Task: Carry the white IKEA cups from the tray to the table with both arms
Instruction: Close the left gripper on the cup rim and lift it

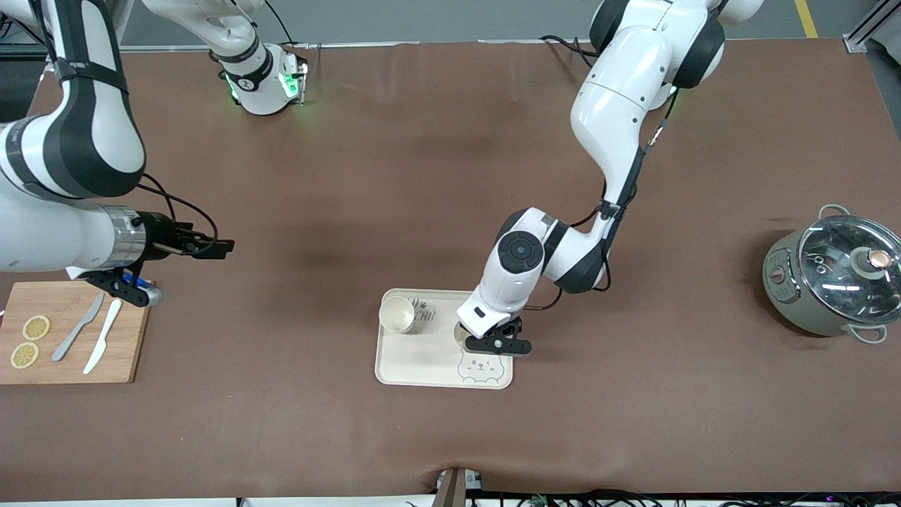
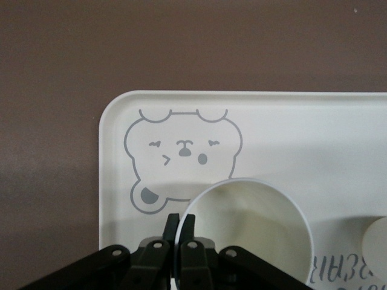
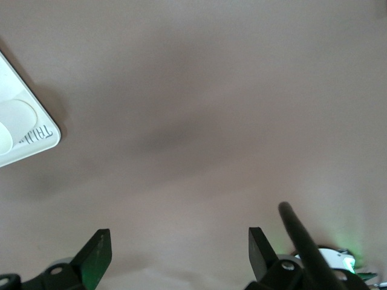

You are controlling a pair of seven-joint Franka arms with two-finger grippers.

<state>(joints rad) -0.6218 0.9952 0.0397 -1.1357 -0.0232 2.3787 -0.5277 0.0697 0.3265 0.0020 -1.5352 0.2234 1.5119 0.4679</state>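
Only smooth round cream cups point(image 1: 397, 314)

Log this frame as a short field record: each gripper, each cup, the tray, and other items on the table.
left gripper: shut on the rim of one white cup, on the bear tray
right gripper: open, empty, moving over bare table near the cutting board
second white cup: upright on tray, free
other items: two knives, lemon slices, lidded pot
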